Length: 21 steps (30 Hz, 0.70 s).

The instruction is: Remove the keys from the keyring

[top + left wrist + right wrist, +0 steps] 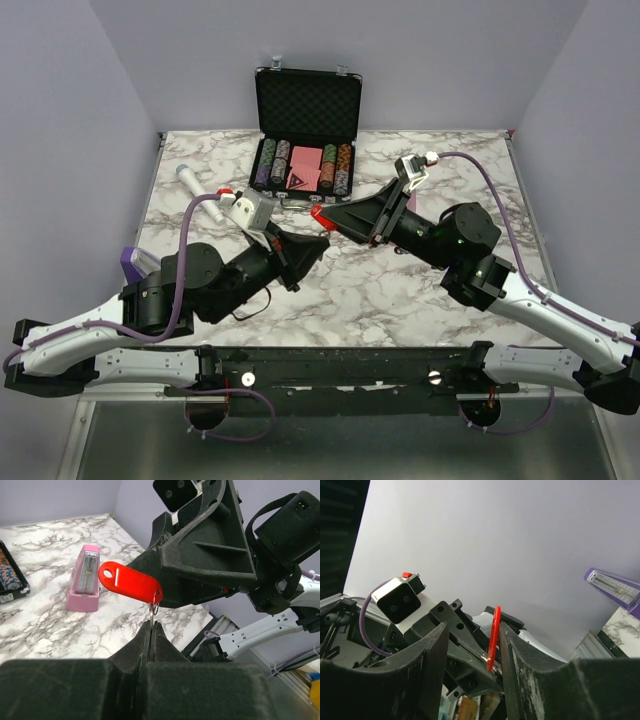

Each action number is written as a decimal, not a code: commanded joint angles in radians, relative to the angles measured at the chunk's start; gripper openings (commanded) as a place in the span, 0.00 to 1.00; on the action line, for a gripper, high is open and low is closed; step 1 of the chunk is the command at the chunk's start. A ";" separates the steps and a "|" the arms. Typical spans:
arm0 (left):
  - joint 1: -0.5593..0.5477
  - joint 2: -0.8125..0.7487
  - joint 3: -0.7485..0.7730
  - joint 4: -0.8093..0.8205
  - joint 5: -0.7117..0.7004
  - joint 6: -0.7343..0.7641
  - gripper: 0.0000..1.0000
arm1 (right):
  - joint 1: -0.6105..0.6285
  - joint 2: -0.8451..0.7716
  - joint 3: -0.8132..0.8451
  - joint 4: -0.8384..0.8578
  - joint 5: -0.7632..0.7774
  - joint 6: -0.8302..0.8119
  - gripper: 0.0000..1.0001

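Lilac walls are closing in the marbled worktop (400,290) on three sides, with a raised rim running along its left and right edges. Bare marble is lying open in the lower middle of the top view, between the two arms and the black rail at the bottom. An open black case (307,100) of poker chips is sitting at the upper centre, its lid standing up before the back wall. The chips' markings are too small to read. A purple metronome (130,262) is standing at the left edge, partly hidden by the left arm. A pink metronome (86,577) is showing in the left wrist view.

Above the middle of the worktop the two grippers are meeting tip to tip. The left gripper (152,625) is pressing its fingers (162,647) together on the keys (152,615), which are showing only as a thin silver sliver, the rest buried in the grip. Just above, the keyring (130,582), a red oval tag with a white slot at its upper left end, is hanging tilted.

In the right wrist view the keyring is appearing edge-on between the fingers (512,650) of the right gripper (472,627). They are standing part-way apart, with a clear gap on the left of the frame. Whether the right-hand finger is touching the tag I cannot tell.
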 commanded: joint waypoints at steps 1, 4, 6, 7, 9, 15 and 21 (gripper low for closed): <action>0.002 -0.020 -0.006 0.025 0.030 0.052 0.00 | 0.004 -0.021 0.000 -0.018 -0.019 0.016 0.51; 0.005 -0.023 -0.004 0.024 0.035 0.068 0.00 | 0.004 -0.026 -0.001 -0.028 -0.027 0.019 0.51; 0.003 -0.022 -0.004 0.024 0.041 0.075 0.00 | 0.004 -0.023 0.002 -0.028 -0.042 0.017 0.50; 0.005 -0.020 0.000 0.021 0.043 0.077 0.00 | 0.005 -0.021 0.002 -0.026 -0.048 0.017 0.49; 0.005 -0.016 0.011 0.012 0.044 0.077 0.00 | 0.004 -0.017 -0.001 -0.025 -0.068 0.014 0.48; 0.011 -0.017 0.034 -0.016 0.049 0.051 0.00 | 0.004 -0.011 -0.018 -0.002 -0.124 -0.017 0.51; 0.014 -0.034 0.033 -0.002 0.037 0.004 0.00 | 0.004 -0.021 -0.034 0.008 -0.144 -0.037 0.41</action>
